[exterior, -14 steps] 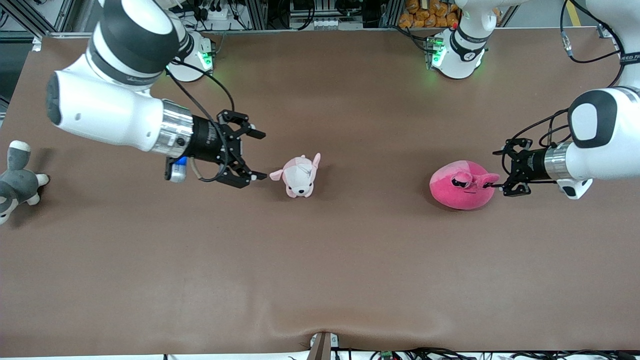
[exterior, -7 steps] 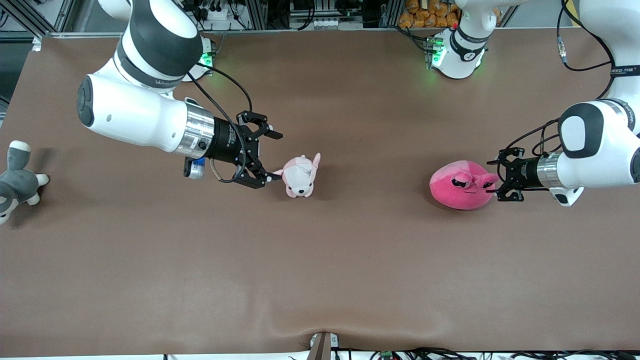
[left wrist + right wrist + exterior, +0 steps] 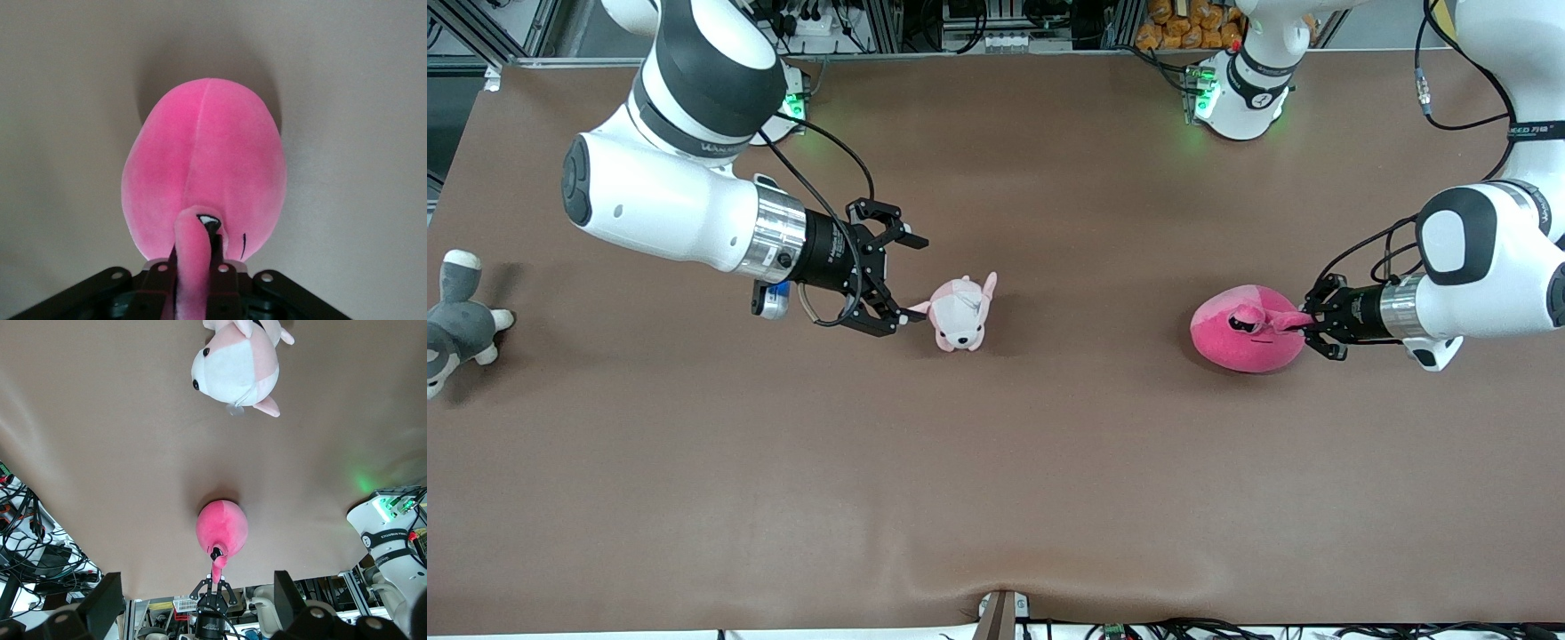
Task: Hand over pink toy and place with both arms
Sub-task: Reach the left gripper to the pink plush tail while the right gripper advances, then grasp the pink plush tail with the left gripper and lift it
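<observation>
The pink toy (image 3: 1240,336), a round hot-pink plush with sleepy black eyes, rests on the brown table toward the left arm's end. My left gripper (image 3: 1304,326) is low at its side, shut on one of its ear-like flaps. In the left wrist view the flap (image 3: 193,257) runs between the closed fingers, with the toy's body (image 3: 203,167) just ahead. My right gripper (image 3: 908,279) is open and empty, high over the table and the small puppy plush. The right wrist view shows the pink toy (image 3: 221,525) farther off, with the left gripper (image 3: 216,581) on its flap.
A small pale pink-and-white puppy plush (image 3: 960,313) lies mid-table, well below the right gripper's fingertips; it also shows in the right wrist view (image 3: 235,367). A grey-and-white plush animal (image 3: 454,322) lies at the table edge at the right arm's end.
My left gripper has moved in toward the pink toy and shut on its ear flap. My right arm swung toward the puppy plush, then stayed almost still.
</observation>
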